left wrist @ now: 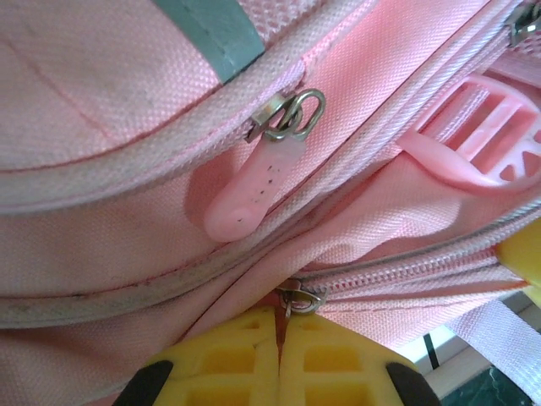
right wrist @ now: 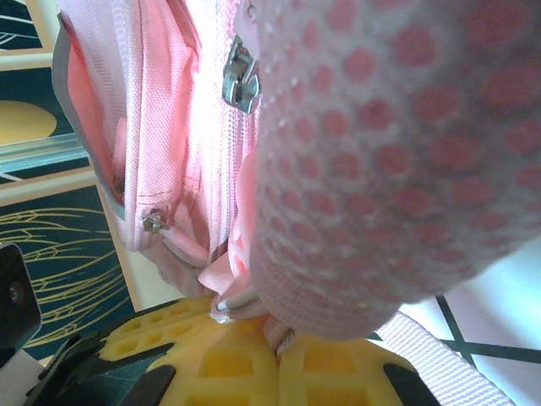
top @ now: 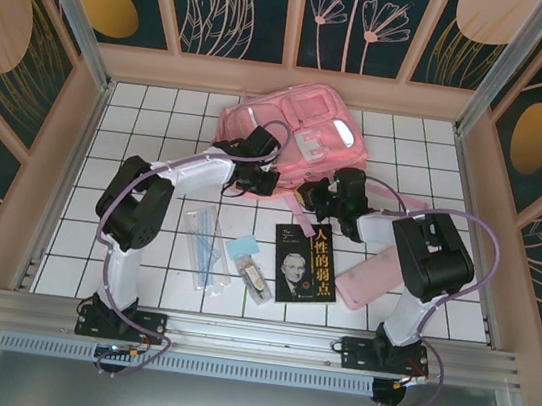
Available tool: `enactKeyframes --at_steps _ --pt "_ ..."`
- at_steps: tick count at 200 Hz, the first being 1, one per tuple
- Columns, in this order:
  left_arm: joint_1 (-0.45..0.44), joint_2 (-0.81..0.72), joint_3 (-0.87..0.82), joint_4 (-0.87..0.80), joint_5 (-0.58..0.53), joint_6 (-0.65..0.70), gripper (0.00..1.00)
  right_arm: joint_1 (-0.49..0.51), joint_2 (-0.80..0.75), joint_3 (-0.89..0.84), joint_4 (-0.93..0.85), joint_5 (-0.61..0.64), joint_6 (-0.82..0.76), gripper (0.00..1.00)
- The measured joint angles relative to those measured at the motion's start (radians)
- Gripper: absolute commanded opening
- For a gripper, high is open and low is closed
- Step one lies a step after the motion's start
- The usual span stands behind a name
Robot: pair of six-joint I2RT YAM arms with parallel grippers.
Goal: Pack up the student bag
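Starting at the left in the top view, the clear case [top: 206, 246] is lying flat on the table [top: 139, 134], well apart from anything I am touching. Just to its right, my left gripper [left wrist: 279, 348] is reaching onto the near edge of the bag [top: 291, 130]. Its yellow fingers [left wrist: 228, 364] are pressed together with no gap showing. A zip slider [left wrist: 297, 301] is sitting right at their tips, so I am probably pinching its pull or the cloth beside it, but the pads are hiding which. The teeth running right from that slider are looking closed. Above it, a second zip with a soft pink tab [left wrist: 252, 193] is looking closed as well.

Below, a small packet [top: 252, 269] with a pale blue card is lying beside the case. The bag itself is lying flat at the back middle of the table. The book [top: 305, 263] is lying face up in front of it.

Further right, my right gripper [right wrist: 275, 353] is closed too, nipping a fold of the bag's pink cloth next to the spotted mesh padding [right wrist: 397, 169]. A pink pouch [top: 374, 276] is lying furthest right, just beside my right arm.

By my judgement I am only beginning. All four loose things are waiting outside, and I am seeing no compartment open. Opening the bag and loading each item are both left to do.
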Motion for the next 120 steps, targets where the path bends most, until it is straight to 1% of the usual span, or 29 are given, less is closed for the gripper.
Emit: enactKeyframes --at_steps 28,74,100,120 --pt "0.003 -0.036 -0.007 0.005 0.016 0.014 0.0 -0.011 -0.031 0.0 -0.014 -0.016 -0.04 0.0" --pt "0.019 -0.083 -0.005 -0.01 0.106 0.01 0.0 -0.02 -0.051 0.047 -0.077 -0.031 -0.097 0.0" --pt "0.018 -0.08 0.052 -0.091 0.108 0.011 0.0 -0.019 -0.032 0.109 -0.136 -0.04 -0.132 0.0" --pt "0.017 -0.055 0.114 -0.177 0.068 0.023 0.0 -0.003 -0.004 0.169 -0.202 -0.032 -0.19 0.0"
